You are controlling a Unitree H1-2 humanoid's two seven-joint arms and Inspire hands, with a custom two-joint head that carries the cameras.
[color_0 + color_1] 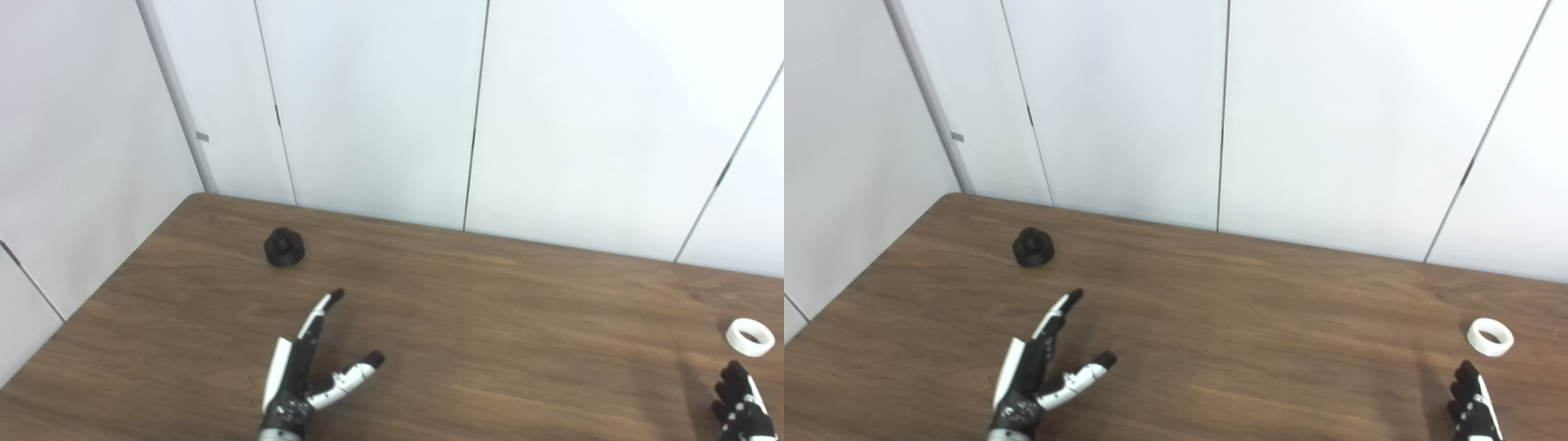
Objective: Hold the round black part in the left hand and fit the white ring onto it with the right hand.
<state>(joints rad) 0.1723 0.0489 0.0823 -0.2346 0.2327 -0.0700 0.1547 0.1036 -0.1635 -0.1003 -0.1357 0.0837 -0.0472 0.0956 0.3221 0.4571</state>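
Both views show nearly the same scene. The round black plastic part point(285, 247), a knob atop a wider base, stands toward the far left of the brown wooden table point(490, 318). The white plastic ring point(1490, 337) lies flat far right. The left hand point(1041, 367) spreads empty fingers; the right hand point(1473, 401), cropped, holds nothing.

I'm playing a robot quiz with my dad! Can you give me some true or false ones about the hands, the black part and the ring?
1. The left hand is holding the black part. False: the part sits alone on the table, beyond the open hand.
2. The ring lies flat on the table. True.
3. The ring is already on the black part. False: they lie far apart, at opposite sides.
4. The right hand is near the ring, not touching it. True.
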